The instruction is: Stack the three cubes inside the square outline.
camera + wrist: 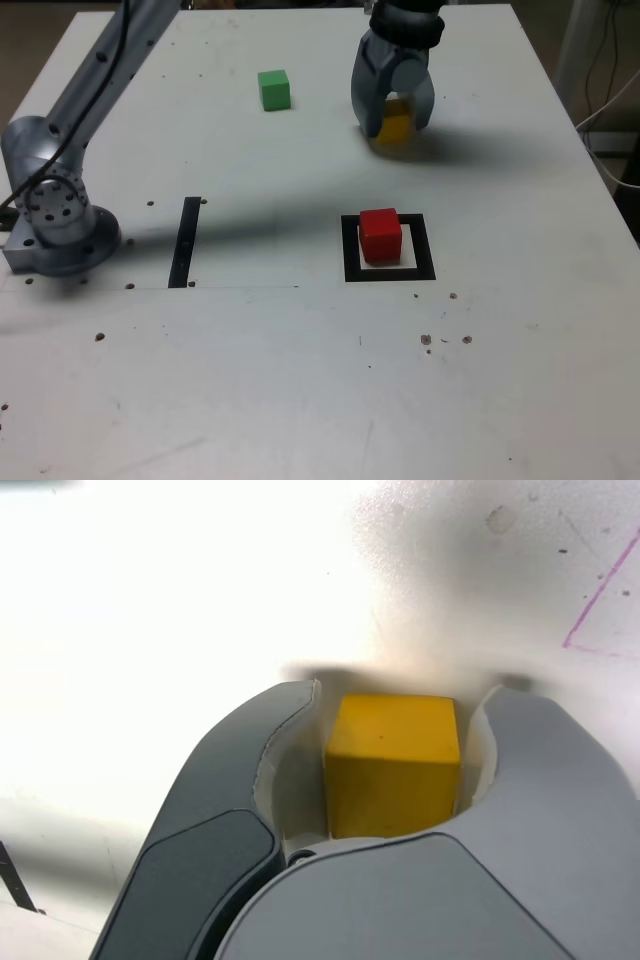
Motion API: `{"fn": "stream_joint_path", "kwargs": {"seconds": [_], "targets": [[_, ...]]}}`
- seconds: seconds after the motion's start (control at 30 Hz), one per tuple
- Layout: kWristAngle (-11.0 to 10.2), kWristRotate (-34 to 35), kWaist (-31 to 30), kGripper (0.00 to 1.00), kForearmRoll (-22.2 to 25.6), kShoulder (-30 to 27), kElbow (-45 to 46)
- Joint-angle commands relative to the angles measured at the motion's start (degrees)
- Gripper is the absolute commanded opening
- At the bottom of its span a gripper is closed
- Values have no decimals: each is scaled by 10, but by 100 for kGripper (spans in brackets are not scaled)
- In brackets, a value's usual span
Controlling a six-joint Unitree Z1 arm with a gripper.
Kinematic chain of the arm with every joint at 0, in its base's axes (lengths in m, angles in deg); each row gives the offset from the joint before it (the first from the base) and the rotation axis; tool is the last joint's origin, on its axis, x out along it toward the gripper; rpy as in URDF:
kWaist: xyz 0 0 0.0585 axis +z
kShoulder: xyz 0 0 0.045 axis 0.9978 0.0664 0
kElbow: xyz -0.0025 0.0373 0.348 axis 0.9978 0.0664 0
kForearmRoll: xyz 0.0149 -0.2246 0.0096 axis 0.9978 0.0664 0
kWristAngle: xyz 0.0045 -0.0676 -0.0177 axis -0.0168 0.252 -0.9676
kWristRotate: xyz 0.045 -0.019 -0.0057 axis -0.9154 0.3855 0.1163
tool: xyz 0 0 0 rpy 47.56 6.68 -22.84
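From the exterior view's left: a green cube sits alone on the white table, then the gripper at the far side, jaws narrowed around a yellow cube. The red cube sits inside the square outline, nearer. The cubes look light, rigid and smooth, best pinched on opposite flat faces.

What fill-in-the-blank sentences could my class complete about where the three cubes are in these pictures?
1. The cube inside the square outline is ____.
2. The tool has its jaws around the ____ cube.
3. The cube standing alone on the table, touched by nothing, is ____.
4. The number of cubes stacked on the red cube is ____.

Missing words: red; yellow; green; zero
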Motion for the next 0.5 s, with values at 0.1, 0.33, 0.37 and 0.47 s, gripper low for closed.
{"fn": "stream_joint_path", "kwargs": {"seconds": [0.1,0.33,0.37,0.47], "targets": [[2,-3,-9,24,15,-18,-6],[7,-2,-33,21,32,-45,-9],[7,-1,-40,21,35,-53,-9],[8,8,-70,21,48,-80,-7]]}}
